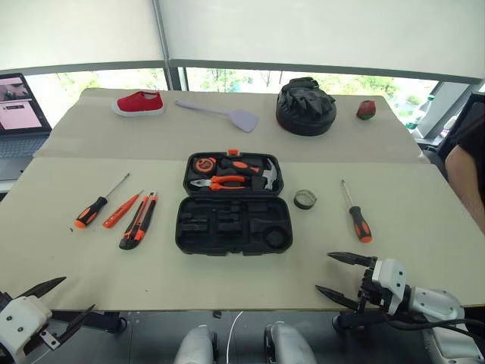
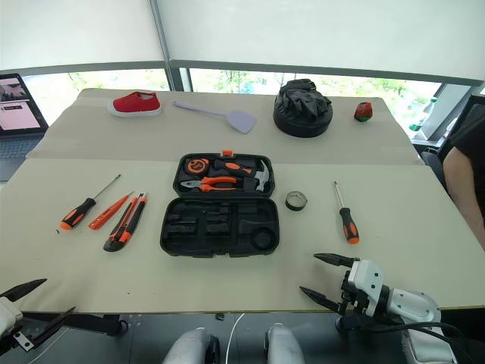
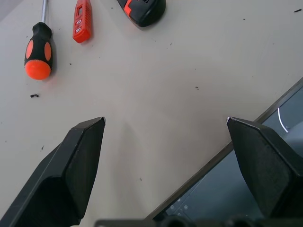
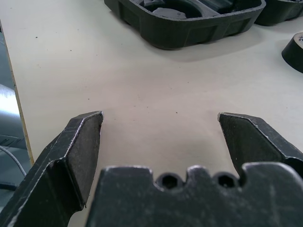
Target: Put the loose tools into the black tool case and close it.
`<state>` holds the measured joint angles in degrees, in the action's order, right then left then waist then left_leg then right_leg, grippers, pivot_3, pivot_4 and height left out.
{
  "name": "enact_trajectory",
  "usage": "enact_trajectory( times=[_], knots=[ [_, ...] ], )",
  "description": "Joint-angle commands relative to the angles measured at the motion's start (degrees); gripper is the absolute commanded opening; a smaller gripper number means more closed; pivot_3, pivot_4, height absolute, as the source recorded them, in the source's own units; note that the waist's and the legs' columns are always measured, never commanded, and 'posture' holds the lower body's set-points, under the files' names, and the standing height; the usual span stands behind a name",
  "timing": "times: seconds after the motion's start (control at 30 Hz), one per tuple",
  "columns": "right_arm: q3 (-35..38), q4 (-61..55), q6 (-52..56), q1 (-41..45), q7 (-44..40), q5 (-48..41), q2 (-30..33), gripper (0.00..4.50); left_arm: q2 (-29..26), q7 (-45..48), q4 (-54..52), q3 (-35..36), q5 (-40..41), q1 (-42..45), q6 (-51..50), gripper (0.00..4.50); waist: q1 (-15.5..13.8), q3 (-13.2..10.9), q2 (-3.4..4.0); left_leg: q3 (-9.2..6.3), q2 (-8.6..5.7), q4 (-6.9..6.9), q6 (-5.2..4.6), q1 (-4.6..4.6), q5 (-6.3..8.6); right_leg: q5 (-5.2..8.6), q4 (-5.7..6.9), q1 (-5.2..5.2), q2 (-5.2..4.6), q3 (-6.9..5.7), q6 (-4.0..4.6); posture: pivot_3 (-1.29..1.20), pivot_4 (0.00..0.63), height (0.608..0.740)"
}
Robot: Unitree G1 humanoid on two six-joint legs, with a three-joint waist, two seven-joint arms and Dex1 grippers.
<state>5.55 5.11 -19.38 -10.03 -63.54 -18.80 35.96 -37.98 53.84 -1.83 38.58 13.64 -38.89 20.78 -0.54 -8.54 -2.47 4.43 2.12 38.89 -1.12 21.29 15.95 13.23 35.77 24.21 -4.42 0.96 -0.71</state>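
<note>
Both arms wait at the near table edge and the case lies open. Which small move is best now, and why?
Probably reach the right gripper forward to the black-and-orange-handled screwdriver. Its fingers are open and empty, this screwdriver is the nearest loose tool on that side, with the small dark tape roll beyond it, and the flat black plastic tool case lies open with free slots.

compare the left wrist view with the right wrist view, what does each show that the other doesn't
Left wrist view alone: a black-and-orange-handled screwdriver, the end of a slim all-orange screwdriver and the butt of an orange-and-black utility knife, lying apart beyond the open left gripper.

Right wrist view alone: the flat black plastic tool case, lid open, and the edge of a small dark tape roll, beyond the open right gripper.

Both: the beige table and its near edge.
</note>
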Motion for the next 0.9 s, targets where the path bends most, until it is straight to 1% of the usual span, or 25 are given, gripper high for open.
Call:
enact_trajectory(
  times=[0.03, 0.07, 0.1, 0.13, 0.2, 0.27, 0.33, 0.4, 0.47, 0.53, 0.57, 0.6, 0.63, 0.67, 0.7, 0.73, 0.77, 0.8, 0.83, 0.87, 0.9],
  knots=[
    [-0.21, -1.94, 1.43, 3.35, 0.71, -2.44, -1.35, 4.5, -1.54, -0.58, -2.54, 2.42, 3.71, -1.88, -7.5, 4.4, 0.0, 0.0, 0.0, 0.0, 0.0, 0.0, 0.0, 0.0, 0.0, 0.0, 0.0, 0.0, 0.0, 0.0, 0.0, 0.0, 0.15, 0.74],
    [-0.67, -4.0, 3.74, 6.33, 2.45, -4.5, -3.17, 4.5, -1.92, -1.08, -2.79, 4.65, 6.66, -2.83, -13.18, 4.4, 0.09, 0.0, -0.03, 0.0, 0.0, 0.0, 0.0, 0.0, 0.0, 0.0, 0.0, 0.0, 0.0, 0.0, 0.0, 0.0, 0.15, 0.74],
    [-0.55, -5.83, 4.97, 9.44, 4.16, -7.77, -5.74, 4.5, -1.39, -3.8, -1.83, 8.14, 9.49, -1.83, -15.87, 4.4, 0.76, 0.0, -0.17, 0.01, 0.0, 0.0, 0.0, -0.01, 0.0, 0.0, 0.03, 0.01, 0.01, 0.01, 0.0, 0.0, 0.15, 0.74],
    [-0.65, -7.25, 6.15, 11.52, 5.26, -9.29, -7.36, 4.5, -0.73, -6.49, -1.39, 11.19, 12.24, -0.92, -18.37, 4.4, 1.46, -0.05, -0.19, 0.08, 0.16, 0.01, 0.0, -0.02, 0.0, -0.02, 0.08, 0.06, 0.08, 0.02, -0.04, 0.0, 0.15, 0.74],
    [-1.48, -9.39, 9.8, 14.5, 6.27, -10.63, -9.09, 4.5, 0.95, -10.42, -0.71, 16.19, 15.48, 0.13, -20.64, 4.4, 1.53, -0.09, -0.13, 0.2, 0.5, 0.03, 0.01, -0.04, 0.0, -0.2, 0.1, 0.15, 0.2, -0.12, -0.23, 0.0, 0.15, 0.74],
    [-3.11, -11.7, 13.22, 16.57, 4.49, -12.95, -9.35, 4.5, 2.65, -11.56, -1.02, 18.6, 16.48, -1.27, -22.87, 4.4, 1.4, -0.08, -0.1, 0.17, 0.54, -0.06, 0.04, -0.15, 0.02, -0.22, 0.15, 0.15, 0.23, -0.24, -0.21, 0.0, 0.15, 0.74],
    [-3.81, -12.8, 13.78, 17.91, 3.85, -13.47, -9.74, 4.5, 4.21, -12.25, -1.25, 20.07, 18.39, -2.56, -25.79, 4.4, 1.27, -0.06, -0.08, 0.2, 0.52, -0.11, 0.24, -0.16, 0.14, -0.36, 0.13, 0.15, 0.23, -0.25, 0.15, 0.0, 0.15, 0.74],
    [-3.87, -13.47, 14.03, 18.94, 4.42, -13.28, -10.11, 4.5, 5.19, -13.24, -1.7, 21.57, 21.3, -2.98, -29.32, 4.4, 1.05, -0.05, -0.12, 0.24, 0.47, -0.1, 0.3, -0.15, 0.29, -0.35, 0.13, 0.14, 0.17, -0.25, 0.13, 0.0, 0.15, 0.74],
    [-4.15, -14.0, 14.1, 20.26, 5.01, -12.95, -10.78, 4.5, 5.32, -14.46, -3.6, 23.05, 26.06, -2.96, -35.13, 4.4, 0.8, -0.01, -0.19, 0.26, 0.41, -0.01, 0.27, -0.1, 0.44, -0.31, 0.09, 0.15, 0.1, -0.31, 0.08, 0.0, 0.15, 0.74],
    [-5.04, -14.97, 14.55, 21.58, 5.97, -12.25, -11.63, 4.5, 3.62, -16.22, -6.75, 24.16, 30.53, -1.39, -40.07, 4.4, 0.79, -0.04, -0.2, 0.26, 0.4, 0.02, 0.26, -0.1, 0.45, -0.31, 0.09, 0.14, 0.09, -0.31, 0.07, 0.0, 0.15, 0.74],
    [-5.5, -15.55, 15.2, 22.22, 6.61, -12.02, -11.95, 4.5, 2.28, -18.41, -8.27, 24.84, 32.79, -0.36, -43.42, 4.4, 0.74, -0.03, -0.21, 0.26, 0.42, 0.05, 0.27, -0.11, 0.45, -0.31, 0.11, 0.14, 0.09, -0.32, 0.07, 0.0, 0.15, 0.74],
    [-6.09, -16.36, 16.19, 23.24, 7.55, -11.87, -12.47, 4.5, -0.4, -20.94, -9.86, 24.95, 35.27, 1.81, -47.41, 4.4, 0.62, -0.01, -0.25, 0.25, 0.44, 0.07, 0.28, -0.13, 0.44, -0.31, 0.12, 0.12, 0.1, -0.32, 0.08, 0.0, 0.15, 0.74],
    [-6.87, -17.25, 17.62, 24.56, 8.67, -11.81, -13.1, 4.5, -4.87, -23.25, -10.56, 23.37, 36.57, 5.19, -51.99, 4.4, 0.46, 0.01, -0.29, 0.23, 0.47, 0.1, 0.32, -0.15, 0.41, -0.31, 0.16, 0.09, 0.12, -0.36, 0.1, 0.0, 0.15, 0.74],
    [-7.42, -17.91, 18.66, 25.46, 9.49, -11.77, -13.52, 4.5, -8.06, -24.9, -11.03, 22.22, 37.42, 7.62, -55.34, 4.4, 0.21, 0.01, -0.33, 0.23, 0.49, 0.11, 0.41, -0.19, 0.35, -0.28, 0.21, 0.07, 0.12, -0.39, 0.16, 0.0, 0.15, 0.74],
    [-7.82, -18.3, 19.44, 26.15, 10.12, -11.67, -13.83, 4.5, -10.19, -25.74, -10.96, 21.54, 37.71, 9.38, -57.66, 4.4, 0.03, -0.01, -0.36, 0.23, 0.5, 0.12, 0.48, -0.21, 0.24, -0.28, 0.32, 0.05, 0.13, -0.44, 0.17, 0.0, 0.15, 0.74],
    [-8.21, -18.72, 20.19, 26.8, 10.63, -11.63, -14.1, 4.5, -13.35, -25.99, -10.19, 19.38, 38.13, 12.12, -60.87, 4.4, -0.02, 0.0, -0.34, 0.25, 0.56, 0.11, 0.49, -0.23, 0.11, -0.31, 0.32, 0.12, 0.16, -0.55, 0.25, 0.0, 0.15, 0.74],
    [-8.48, -18.91, 20.7, 27.3, 10.99, -11.53, -14.3, 4.5, -15.37, -26.11, -9.5, 17.99, 38.48, 14.06, -63.12, 4.4, 0.01, 0.01, -0.29, 0.28, 0.61, 0.1, 0.58, -0.25, 0.05, -0.37, 0.32, 0.13, 0.18, -0.55, 0.39, 0.0, 0.15, 0.74],
    [-8.89, -18.77, 21.11, 27.97, 11.17, -11.47, -14.61, 4.5, -20.39, -24.83, -5.88, 11.88, 36.32, 18.62, -65.04, 4.4, 0.1, 0.02, -0.21, 0.33, 0.59, 0.1, 0.59, -0.25, 0.04, -0.39, 0.34, 0.06, 0.19, -0.5, 0.41, 0.0, 0.15, 0.74],
    [-9.16, -18.64, 21.44, 28.45, 11.31, -11.43, -14.82, 4.5, -23.9, -23.84, -3.14, 7.39, 34.56, 22.09, -66.44, 4.4, 0.07, 0.0, -0.14, 0.42, 0.57, 0.08, 0.59, -0.29, 0.03, -0.43, 0.35, 0.07, 0.2, -0.41, 0.36, 0.0, 0.15, 0.74],
    [-9.32, -18.24, 21.46, 28.86, 11.18, -11.26, -14.89, 4.5, -27.33, -24.04, 1.07, 1.54, 31.1, 27.02, -66.66, 4.4, 0.04, -0.02, -0.13, 0.44, 0.49, 0.07, 0.59, -0.3, 0.03, -0.41, 0.41, 0.06, 0.21, -0.45, 0.34, 0.0, 0.15, 0.74],
    [-9.36, -17.66, 21.32, 29.28, 11.07, -11.0, -15.0, 4.5, -29.56, -24.31, 5.53, -3.7, 28.11, 32.66, -66.53, 4.4, 0.08, -0.02, -0.13, 0.63, 0.38, 0.04, 0.61, -0.27, 0.02, -0.41, 0.37, 0.11, 0.3, -0.46, 0.35, 0.0, 0.15, 0.74]
  ],
)
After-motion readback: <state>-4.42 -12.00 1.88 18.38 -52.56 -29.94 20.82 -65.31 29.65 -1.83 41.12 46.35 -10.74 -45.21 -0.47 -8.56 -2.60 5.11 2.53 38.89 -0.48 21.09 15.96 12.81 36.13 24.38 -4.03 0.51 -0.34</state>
